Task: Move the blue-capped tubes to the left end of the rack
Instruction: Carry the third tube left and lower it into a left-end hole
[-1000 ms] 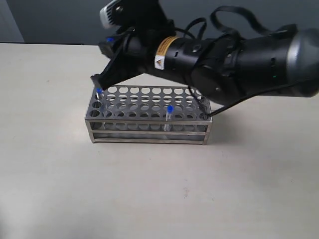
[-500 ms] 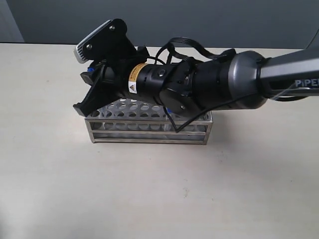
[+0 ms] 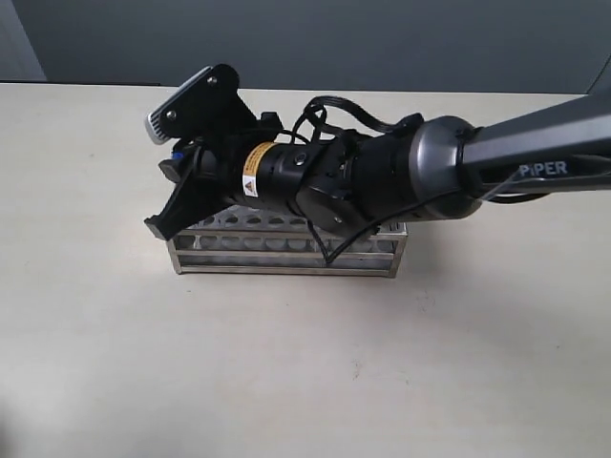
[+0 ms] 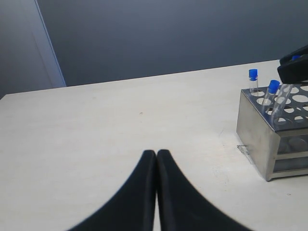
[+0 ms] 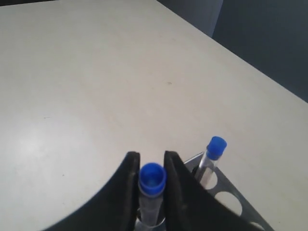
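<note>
The left gripper (image 4: 156,153) shows only in its own wrist view, hanging low over the bare table (image 4: 96,130) with its two black fingers pressed together and nothing between them, well apart from the rack (image 4: 262,139). That view looks at the rack's left end, where two blue-capped tubes (image 4: 253,79) (image 4: 272,91) stand in holes close to the end. Beside them a clear tube body slants down from a dark tip at the picture's edge. In the exterior view those tubes are hidden, because the right gripper (image 3: 162,221) points down and leftward over the rack's left end and the right arm (image 3: 401,176) lies low, nearly level, along the top plate from the right. The front face of the rack (image 3: 286,258) and part of its top plate show beneath it. The right wrist view gives what the others miss: the fingers (image 5: 130,173) are clamped on either side of the held tube (image 5: 152,179), just below its blue cap, with its lower end out of frame. Just beside it another capped tube (image 5: 211,156) stands tilted in a hole at the corner of the perforated plate (image 5: 226,197).
</note>
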You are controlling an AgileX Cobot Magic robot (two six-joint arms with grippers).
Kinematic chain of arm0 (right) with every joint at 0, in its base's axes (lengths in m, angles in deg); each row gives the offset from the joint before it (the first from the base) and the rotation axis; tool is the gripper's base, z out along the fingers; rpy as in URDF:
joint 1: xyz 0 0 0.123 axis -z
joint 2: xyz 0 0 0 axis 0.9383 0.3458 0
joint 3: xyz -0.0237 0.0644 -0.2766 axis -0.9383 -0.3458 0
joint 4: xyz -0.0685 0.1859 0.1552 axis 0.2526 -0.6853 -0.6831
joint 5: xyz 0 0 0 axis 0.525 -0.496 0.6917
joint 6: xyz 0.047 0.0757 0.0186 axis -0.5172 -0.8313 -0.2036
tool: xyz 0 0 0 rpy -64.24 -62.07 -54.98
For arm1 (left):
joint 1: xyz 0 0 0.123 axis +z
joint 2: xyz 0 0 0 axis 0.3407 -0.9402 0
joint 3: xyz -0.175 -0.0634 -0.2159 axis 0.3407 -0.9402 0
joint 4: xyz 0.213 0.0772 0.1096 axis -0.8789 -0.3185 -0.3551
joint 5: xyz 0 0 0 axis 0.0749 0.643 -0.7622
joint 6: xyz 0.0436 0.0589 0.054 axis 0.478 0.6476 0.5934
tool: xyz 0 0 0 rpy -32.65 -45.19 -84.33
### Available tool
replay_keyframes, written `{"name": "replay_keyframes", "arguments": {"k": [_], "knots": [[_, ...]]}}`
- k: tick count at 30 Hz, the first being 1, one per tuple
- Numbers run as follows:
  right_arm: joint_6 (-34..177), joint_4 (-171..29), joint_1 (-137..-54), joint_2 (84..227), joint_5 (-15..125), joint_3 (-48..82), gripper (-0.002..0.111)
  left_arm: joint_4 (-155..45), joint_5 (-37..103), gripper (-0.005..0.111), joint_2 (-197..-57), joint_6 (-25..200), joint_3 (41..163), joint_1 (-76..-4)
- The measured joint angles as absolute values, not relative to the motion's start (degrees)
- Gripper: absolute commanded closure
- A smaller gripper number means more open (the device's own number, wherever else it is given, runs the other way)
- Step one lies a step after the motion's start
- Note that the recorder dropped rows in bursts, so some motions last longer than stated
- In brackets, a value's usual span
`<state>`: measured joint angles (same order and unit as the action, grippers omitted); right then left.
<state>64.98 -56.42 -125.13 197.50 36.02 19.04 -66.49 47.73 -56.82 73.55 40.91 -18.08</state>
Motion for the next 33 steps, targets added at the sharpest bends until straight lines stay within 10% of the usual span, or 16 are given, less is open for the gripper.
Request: {"name": "replay_keyframes", "arguments": {"k": [12, 33], "knots": [[64.60, -56.42, -125.13, 198.65, 35.09, 19.13, 0.082, -66.49, 47.73, 0.106, -56.82, 73.55, 40.91, -18.08], [65.36, -56.95, -117.62, 184.94, 45.05, 16.44, 0.082, -66.49, 47.73, 0.106, -56.82, 73.55, 40.91, -18.08]]}}
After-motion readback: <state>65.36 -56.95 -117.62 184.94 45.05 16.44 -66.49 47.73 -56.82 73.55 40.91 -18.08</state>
